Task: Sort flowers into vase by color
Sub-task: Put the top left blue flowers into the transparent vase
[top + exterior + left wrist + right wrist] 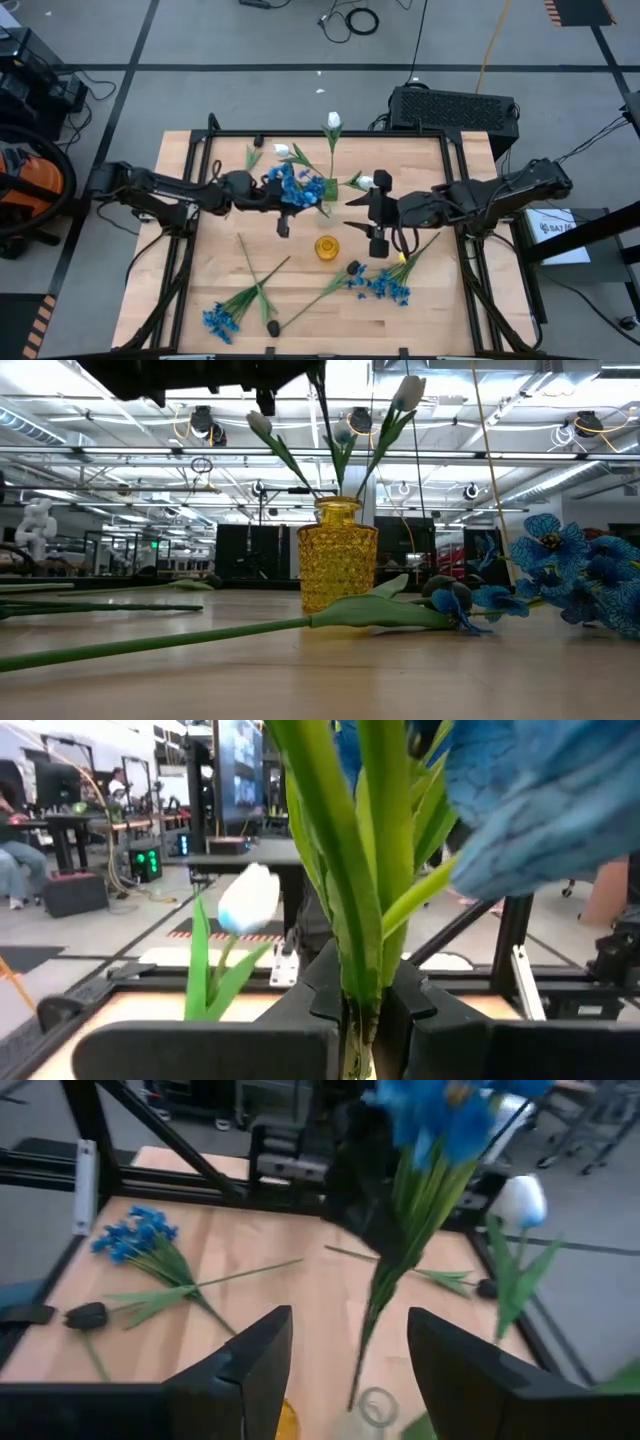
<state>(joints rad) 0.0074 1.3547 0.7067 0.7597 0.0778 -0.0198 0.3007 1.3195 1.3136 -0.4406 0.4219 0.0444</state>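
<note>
My left gripper [278, 194] is over the table's middle, shut on a bright-blue flower [299, 184]. In the right wrist view the flower's stem end [353, 1392] hangs above a clear glass rim [378, 1405]. White tulips [334, 122] [408, 390] stand upright behind the yellow vase [326, 246] [337, 555]; what holds them is hidden. My right gripper [377, 214] [350, 1380] is part open, tilted downward, just right of the yellow vase, touching nothing. More blue flowers [385, 287] [222, 320] and dark buds [353, 267] [272, 327] lie flat on the table. My left gripper [360, 1010] pinches the blue flower's green stem and leaves [362, 982] between its two fingers, below the blossoms. The fingers come level from the table's left, across the stem. The flower is upright and lifted clear, blossoms [545, 800] above the fingers, stem end hanging below.
The wooden table has a black frame [210, 135] around it. Long stems [150, 645] lie across the near half. A black box [452, 108] sits beyond the far edge. Bare wood shows at the far left [200, 165] and far right corners.
</note>
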